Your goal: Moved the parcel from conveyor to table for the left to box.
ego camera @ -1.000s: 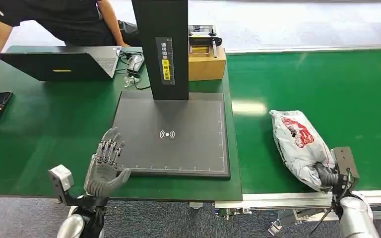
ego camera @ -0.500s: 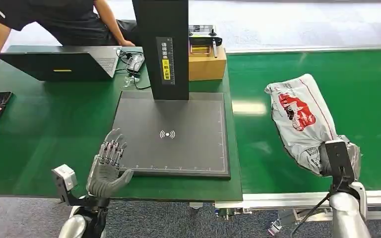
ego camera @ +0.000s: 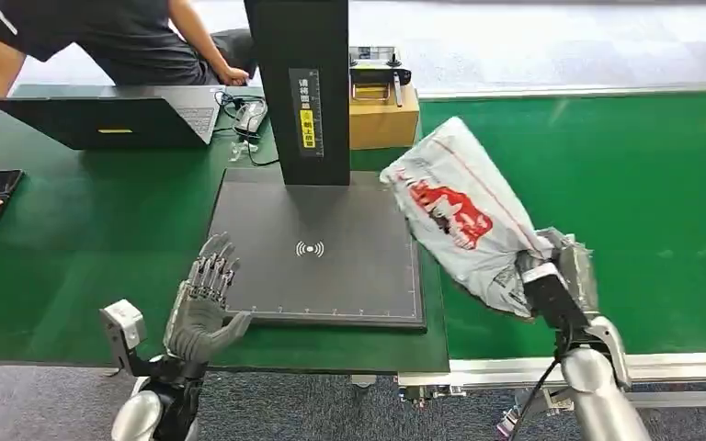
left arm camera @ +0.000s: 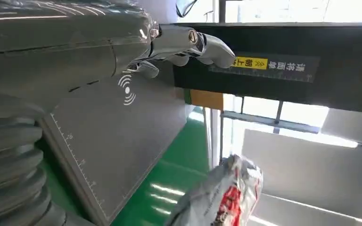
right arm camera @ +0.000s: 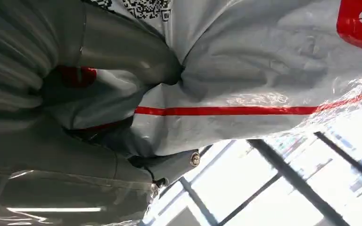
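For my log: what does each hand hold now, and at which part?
The right hand grips the grey parcel at its near, lower end, lifted. The left hand holds nothing, its fingers apart.

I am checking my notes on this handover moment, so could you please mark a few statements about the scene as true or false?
1. The right hand grips the parcel by one end. True.
2. The parcel lies flat on the conveyor. False: it is held up in the air, its far end over the edge of the dark pad.
3. The left hand holds the laptop. False: it holds nothing, its fingers spread, near the pad's front corner.
4. The parcel is a grey bag with red print. True.
5. A cardboard box stands behind the pad, beside the black column. True.
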Motion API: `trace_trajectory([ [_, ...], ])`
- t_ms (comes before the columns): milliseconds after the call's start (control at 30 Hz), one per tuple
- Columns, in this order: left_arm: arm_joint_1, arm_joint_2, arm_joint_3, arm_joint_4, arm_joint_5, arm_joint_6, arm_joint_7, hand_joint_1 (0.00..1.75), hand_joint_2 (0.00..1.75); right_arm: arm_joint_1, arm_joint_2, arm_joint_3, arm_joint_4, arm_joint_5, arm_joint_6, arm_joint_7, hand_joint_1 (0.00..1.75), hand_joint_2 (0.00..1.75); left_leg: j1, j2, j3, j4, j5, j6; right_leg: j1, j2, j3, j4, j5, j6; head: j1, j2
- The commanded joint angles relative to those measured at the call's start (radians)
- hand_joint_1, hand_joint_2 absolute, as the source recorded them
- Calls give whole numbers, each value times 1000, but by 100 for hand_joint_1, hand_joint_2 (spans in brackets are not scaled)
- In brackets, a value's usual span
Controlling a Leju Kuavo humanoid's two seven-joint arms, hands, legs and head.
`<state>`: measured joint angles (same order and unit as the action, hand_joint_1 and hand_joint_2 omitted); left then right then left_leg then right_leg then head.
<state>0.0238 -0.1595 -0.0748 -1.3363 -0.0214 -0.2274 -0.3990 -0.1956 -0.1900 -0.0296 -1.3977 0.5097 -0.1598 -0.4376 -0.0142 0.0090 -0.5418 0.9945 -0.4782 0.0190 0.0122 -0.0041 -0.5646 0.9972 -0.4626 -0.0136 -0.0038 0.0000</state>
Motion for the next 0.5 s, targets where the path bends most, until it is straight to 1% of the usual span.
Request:
trace_trajectory([
  [33, -26, 19, -13, 57, 0, -16, -4, 0, 175, -269, -44, 317, 337, 10, 222, -51, 175, 175, 0, 10, 2, -2, 0, -3, -1, 11, -1, -1, 4, 2, 0, 0],
  [67, -36, 21, -15, 76, 3, -22, -9, 0, 175, -326, -51, 358, 420, 26, 287, -61, 175, 175, 0, 9, 2, -2, 1, -3, -1, 10, -1, -1, 4, 3, 0, 0],
  [100, -40, 22, -15, 85, 5, -25, -13, 0, 175, -360, -51, 379, 471, 28, 324, -66, 175, 175, 0, 9, 1, -1, 0, -2, -1, 10, -1, -1, 3, 2, 0, 0],
  [133, -49, 21, -14, 99, 6, -24, -18, 0, 175, -433, -42, 419, 579, 46, 355, -62, 175, 175, 0, 10, 2, -2, 1, -2, -1, 11, -1, -2, 4, 3, 0, 0],
  [167, -57, 21, -19, 114, 6, -26, -22, 0, 175, -493, -25, 432, 663, 37, 381, -65, 175, 175, 0, 10, 2, -1, 0, -2, -1, 11, -1, -1, 3, 2, 0, 0],
  [267, -59, 20, -20, 115, 6, -26, -22, 0, 175, -507, -21, 434, 678, 37, 379, -68, 175, 175, -1, 8, 1, -2, 2, -3, -1, 9, -1, -1, 4, 3, 0, 0],
  [300, -58, 19, -20, 114, 6, -25, -22, 0, 175, -506, -21, 435, 680, 37, 378, -70, 175, 175, -1, 4, 0, -1, 2, -1, -1, 5, -1, 0, 3, 3, 0, 0],
  [333, -58, 20, -20, 114, 6, -25, -22, 0, 175, -505, -21, 436, 682, 37, 377, -72, 175, 175, -1, 3, 0, -1, 3, -1, -1, 4, -1, 0, 3, 3, 0, 0],
  [367, -57, 20, -20, 113, 6, -25, -22, 0, 175, -503, -22, 436, 683, 36, 376, -74, 175, 175, -1, 1, 0, 0, 2, 1, -1, 2, 0, 0, 2, 2, 0, 0],
  [500, -57, 20, -20, 113, 6, -25, -22, 0, 175, -503, -22, 436, 683, 36, 376, -74, 175, 175, -1, 0, 1, -2, 3, -1, -2, 1, 1, -2, 2, 3, 0, 0],
])
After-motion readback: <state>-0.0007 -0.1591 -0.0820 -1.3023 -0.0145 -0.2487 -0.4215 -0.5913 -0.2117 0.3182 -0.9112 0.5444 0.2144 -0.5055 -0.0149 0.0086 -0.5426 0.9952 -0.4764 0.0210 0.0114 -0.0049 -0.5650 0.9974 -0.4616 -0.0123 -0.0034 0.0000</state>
